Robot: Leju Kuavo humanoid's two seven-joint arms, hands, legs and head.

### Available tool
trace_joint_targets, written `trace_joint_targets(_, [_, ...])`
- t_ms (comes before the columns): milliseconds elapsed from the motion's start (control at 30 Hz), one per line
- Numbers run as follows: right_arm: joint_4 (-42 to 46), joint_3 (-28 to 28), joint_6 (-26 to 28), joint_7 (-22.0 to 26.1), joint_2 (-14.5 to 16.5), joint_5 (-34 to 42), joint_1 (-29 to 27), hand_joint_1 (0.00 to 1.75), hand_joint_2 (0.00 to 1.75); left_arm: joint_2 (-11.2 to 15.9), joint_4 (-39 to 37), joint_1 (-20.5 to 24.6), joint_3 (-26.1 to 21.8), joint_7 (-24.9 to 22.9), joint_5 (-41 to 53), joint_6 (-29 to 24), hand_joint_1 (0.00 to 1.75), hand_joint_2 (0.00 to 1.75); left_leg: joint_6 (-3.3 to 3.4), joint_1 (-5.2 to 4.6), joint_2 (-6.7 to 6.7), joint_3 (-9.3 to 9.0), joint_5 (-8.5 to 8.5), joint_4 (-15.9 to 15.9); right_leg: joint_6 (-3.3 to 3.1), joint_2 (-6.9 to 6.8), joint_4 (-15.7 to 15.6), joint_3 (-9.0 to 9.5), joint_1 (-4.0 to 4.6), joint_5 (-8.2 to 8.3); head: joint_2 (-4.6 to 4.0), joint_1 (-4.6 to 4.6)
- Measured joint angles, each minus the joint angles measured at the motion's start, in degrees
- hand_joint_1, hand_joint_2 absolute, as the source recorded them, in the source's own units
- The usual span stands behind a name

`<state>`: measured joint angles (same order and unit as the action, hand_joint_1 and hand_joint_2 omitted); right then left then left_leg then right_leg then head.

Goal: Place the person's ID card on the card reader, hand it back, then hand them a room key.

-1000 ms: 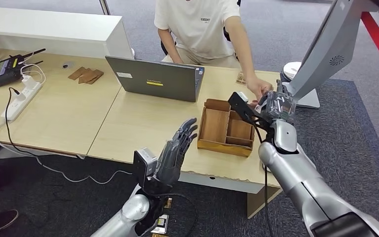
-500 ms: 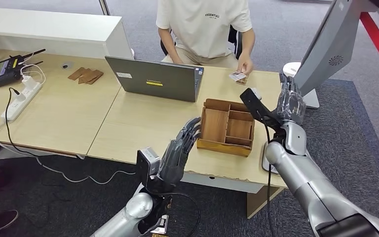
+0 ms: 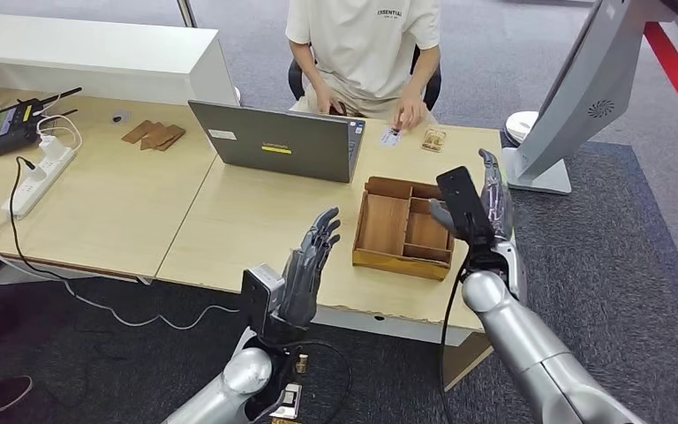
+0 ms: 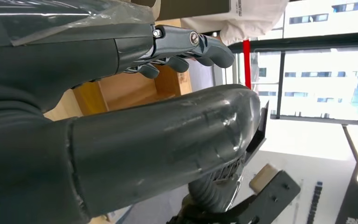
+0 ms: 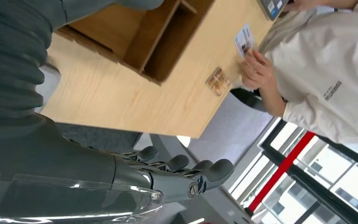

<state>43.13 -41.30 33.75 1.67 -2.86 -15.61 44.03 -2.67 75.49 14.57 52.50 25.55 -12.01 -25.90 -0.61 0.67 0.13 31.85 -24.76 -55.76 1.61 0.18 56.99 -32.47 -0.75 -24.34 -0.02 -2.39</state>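
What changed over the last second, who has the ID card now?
The right hand let go of the ID card and drew back toward the robot, open. The person's hand took the card and set it down on the table by the laptop. The left hand, wooden tray and laptop stayed put.

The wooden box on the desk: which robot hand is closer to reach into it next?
Probably the right hand: it hovers open beside the wooden box. The left hand, also open, hangs off the desk's near edge, farther from the compartments.

laptop point(image 3: 275, 141) left of wooden tray point(image 3: 405, 228) (both on table point(image 3: 229, 221))
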Motion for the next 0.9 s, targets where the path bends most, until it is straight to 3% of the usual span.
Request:
trace_joint_targets(400, [10.1,-1.4,-5.2,-3.1,-3.5,-4.2,-10.3,0.00,1.75,1.7,1.9,-1.6,-1.3,-1.0,0.7,-1.9,0.00,0.00,0.00,-0.01,0.00,0.01,0.00,0.0,0.00,-0.01,0.0,0.00,-0.01,-0.01,0.00,0.00])
trace_joint_targets(733, [11.0,-2.5,-4.0,-8.5,-4.4,-21.9,-13.0,0.00,1.75,1.9,2.0,-1.5,-1.2,-1.3,0.3,0.3,0.00,0.00,0.00,-0.01,0.00,0.01,0.00,0.0,0.00,0.00,0.0,0.00,-0.01,0.00,0.00,0.01])
trace_joint_targets(900, [10.7,-3.0,-3.8,-8.9,-4.4,-24.5,-13.7,0.00,1.75,1.8,2.0,-1.3,-1.2,-1.3,-0.1,0.6,0.00,0.00,0.00,0.00,0.00,0.01,0.00,0.0,0.00,0.00,0.0,0.00,-0.01,0.00,0.00,0.00])
